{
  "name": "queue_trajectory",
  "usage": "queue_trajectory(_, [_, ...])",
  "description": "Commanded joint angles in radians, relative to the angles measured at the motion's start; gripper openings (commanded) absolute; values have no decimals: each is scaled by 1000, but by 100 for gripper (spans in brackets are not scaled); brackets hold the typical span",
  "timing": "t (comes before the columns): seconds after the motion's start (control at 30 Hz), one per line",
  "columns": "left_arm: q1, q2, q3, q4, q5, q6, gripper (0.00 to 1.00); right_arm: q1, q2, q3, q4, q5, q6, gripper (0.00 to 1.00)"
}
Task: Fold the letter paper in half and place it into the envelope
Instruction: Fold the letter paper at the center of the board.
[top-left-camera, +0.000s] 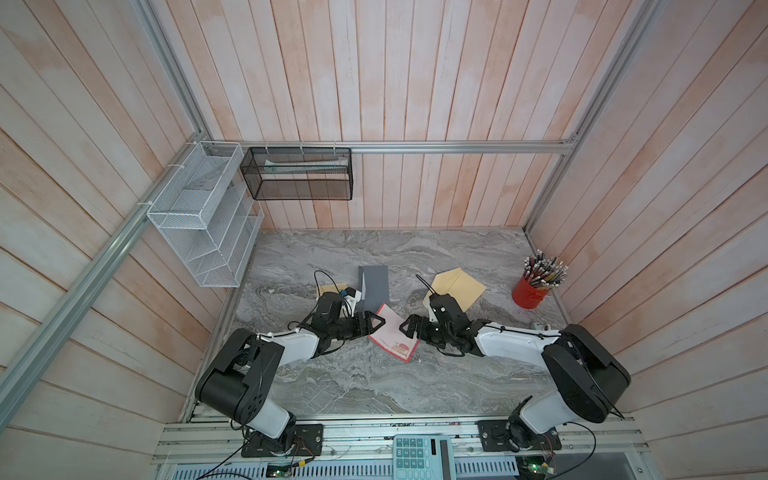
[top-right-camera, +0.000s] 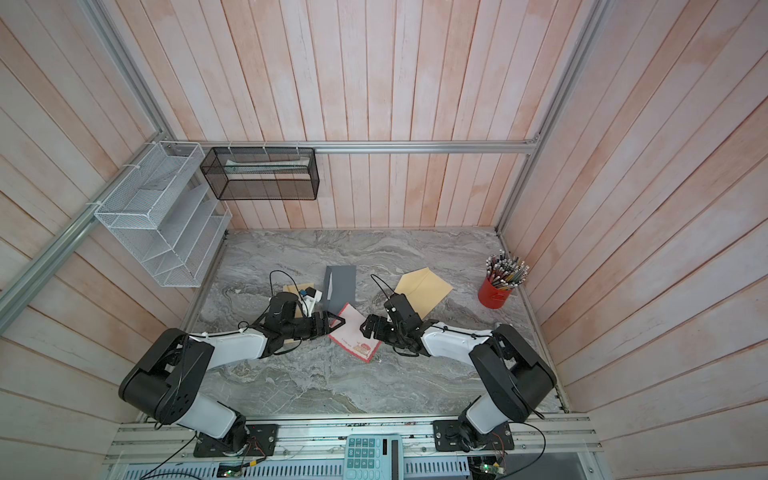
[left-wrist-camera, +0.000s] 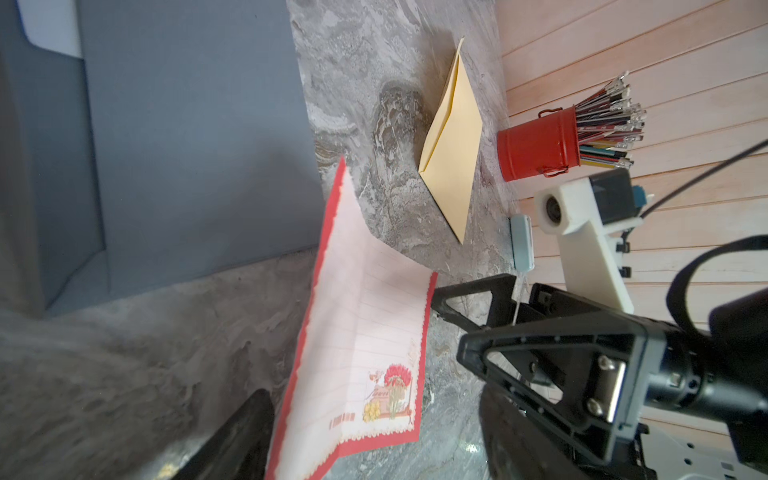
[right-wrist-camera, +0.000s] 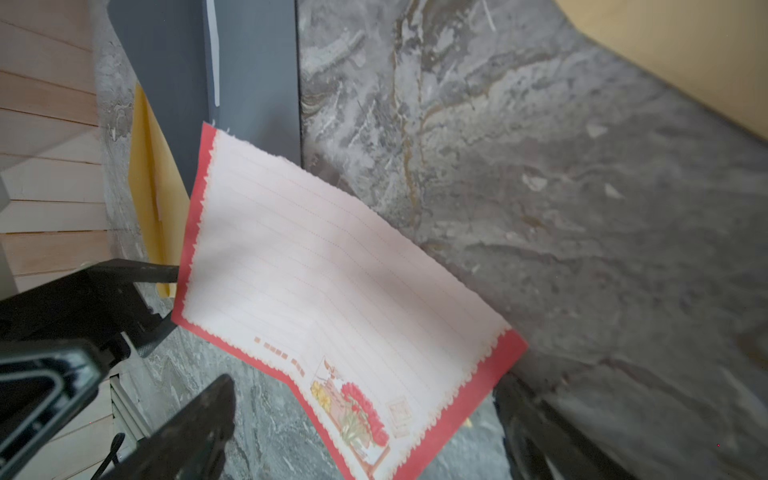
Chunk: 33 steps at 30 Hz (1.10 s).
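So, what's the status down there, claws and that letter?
Left claw open, straddling letter paper edge. Right claw open at opposite edge. Paper bent up, not yet folded; corner overlaps grey envelope.

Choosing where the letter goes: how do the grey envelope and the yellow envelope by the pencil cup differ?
The grey envelope lies square to the table edge; the yellow envelope sits turned diagonally. The letter reaches the grey one's near edge; the yellow one lies apart, partly hidden by the right arm. Both lie flat.
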Motion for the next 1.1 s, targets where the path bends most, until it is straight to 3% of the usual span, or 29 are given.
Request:
queue_trajectory(0.0, [-6,-18,-12,26,12,-18,78,-21,69,40,-6,3,-66,98])
queue_trajectory(0.2, [-21,-34,-20,57,31,-67,77,-36,120,98,16,-15,-97,98])
queue_trajectory(0.63, [-109,-34,26,120,36,-162,77,-36,133,37,110,-52,-44,98])
queue_trajectory(0.9, [-178,48,42,192,23,-211,77,-120,88,-145,289,-134,61,83])
queue_trajectory(1.07, [-199,107,58,220,20,-223,76,-137,57,-175,303,-141,58,79])
